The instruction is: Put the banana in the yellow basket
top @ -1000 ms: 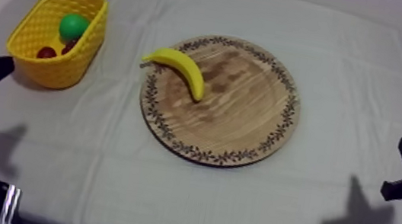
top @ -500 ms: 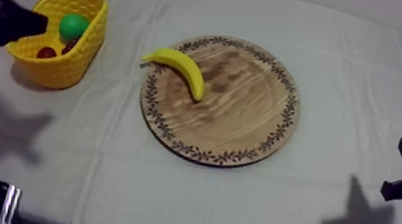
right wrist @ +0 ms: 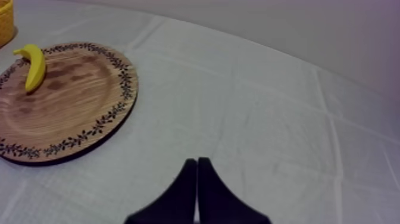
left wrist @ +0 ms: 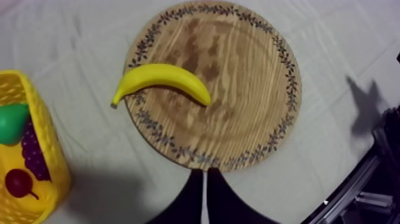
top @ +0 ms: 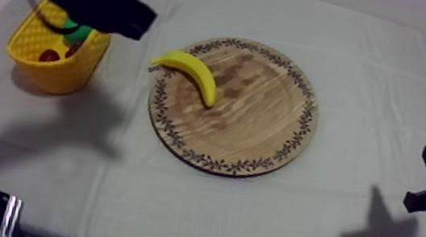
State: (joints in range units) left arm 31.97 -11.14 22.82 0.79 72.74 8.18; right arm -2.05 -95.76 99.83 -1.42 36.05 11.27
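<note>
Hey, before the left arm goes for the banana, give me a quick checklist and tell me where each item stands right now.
1. Banana free to grasp: ok. It lies at the rim of the wooden board, one end past the rim toward the yellow basket, with nothing on it.
2. Left claw open: not ok. It is shut on nothing, a narrow wedge.
3. Left claw above the banana: not ok. In the top view the arm is over the basket.
4. Room in the basket: cannot tell. The arm covers part of it; a pear, grapes and a small red fruit lie inside.
5. Right claw clear of the path: ok. It is shut, over the cloth beside the board.
</note>
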